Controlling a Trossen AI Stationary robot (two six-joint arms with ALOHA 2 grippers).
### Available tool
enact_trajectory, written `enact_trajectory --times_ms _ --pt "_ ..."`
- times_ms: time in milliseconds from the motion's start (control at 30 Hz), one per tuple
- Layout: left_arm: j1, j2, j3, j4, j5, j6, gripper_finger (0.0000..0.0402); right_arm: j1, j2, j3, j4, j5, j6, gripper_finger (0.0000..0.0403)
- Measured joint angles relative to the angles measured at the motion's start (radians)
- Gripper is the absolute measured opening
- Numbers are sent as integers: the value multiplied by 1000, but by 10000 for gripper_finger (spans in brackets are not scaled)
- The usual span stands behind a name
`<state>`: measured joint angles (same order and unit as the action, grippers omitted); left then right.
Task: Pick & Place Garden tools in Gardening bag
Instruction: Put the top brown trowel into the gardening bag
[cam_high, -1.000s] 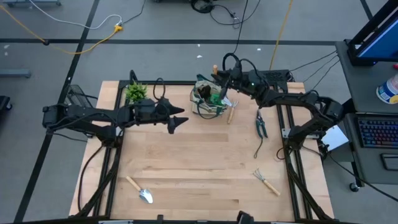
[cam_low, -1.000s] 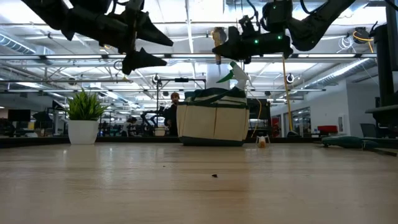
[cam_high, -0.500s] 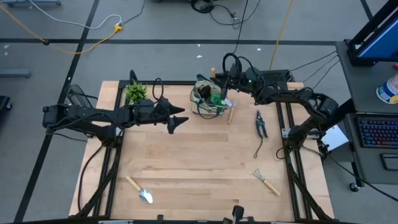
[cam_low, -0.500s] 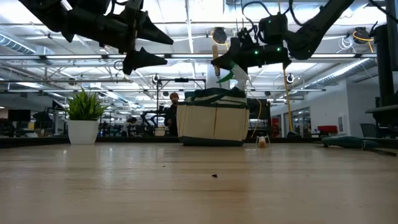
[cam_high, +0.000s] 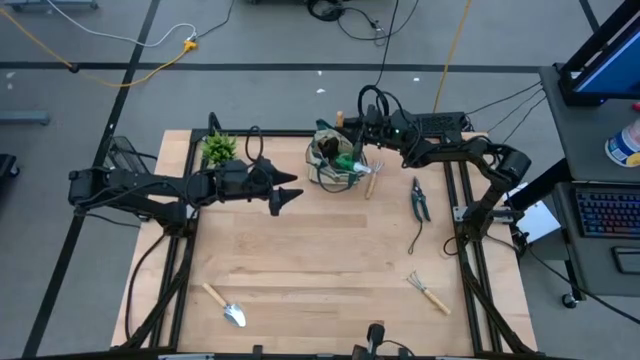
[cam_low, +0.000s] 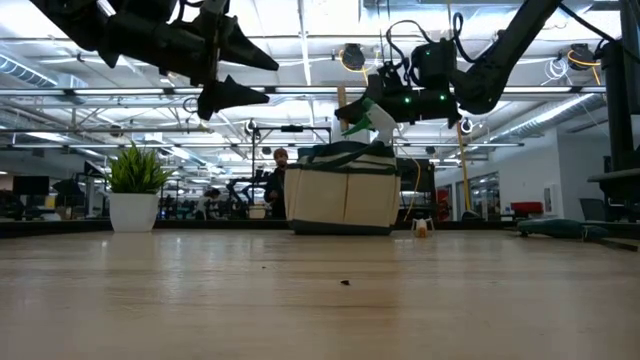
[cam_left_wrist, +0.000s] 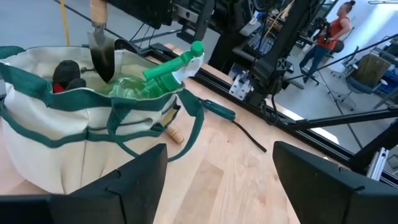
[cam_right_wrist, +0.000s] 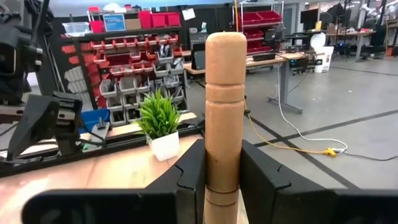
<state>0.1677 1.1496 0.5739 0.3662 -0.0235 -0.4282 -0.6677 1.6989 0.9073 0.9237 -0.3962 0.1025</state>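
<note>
Gripping a wooden-handled trowel (cam_left_wrist: 99, 37) upright by its handle, my right gripper (cam_right_wrist: 216, 180) hangs over the gardening bag (cam_high: 333, 160) at the tabletop's far edge, blade just inside the rim beside the green spray bottle (cam_left_wrist: 165, 68); my left gripper (cam_high: 285, 195) waits wide open nearby. If I let go now, the blade could catch on the bottle or a looped handle and tip out. How deep the bag's contents sit stays hidden.

We can see the right gripper (cam_high: 352, 133) has dropped lower over the gardening bag (cam_high: 333, 162), upper middle of frame, sinking its wooden-handled tool (cam_left_wrist: 99, 38) blade-first inside.
</note>
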Motion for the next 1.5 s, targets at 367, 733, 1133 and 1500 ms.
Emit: enact_trajectory --times_ms 367,733,1133,1500 --pt "0 0 0 -4 0 2 296 1 6 0 -75 6 -33 61" --pt "0 0 0 -4 0 1 296 1 6 0 -83 0 -33 61" --pt "0 0 0 -4 -1 5 296 1 6 0 -116 -2 -9 75" --pt "0 0 0 -12 -1 7 296 2 6 0 -211 -3 -17 112"
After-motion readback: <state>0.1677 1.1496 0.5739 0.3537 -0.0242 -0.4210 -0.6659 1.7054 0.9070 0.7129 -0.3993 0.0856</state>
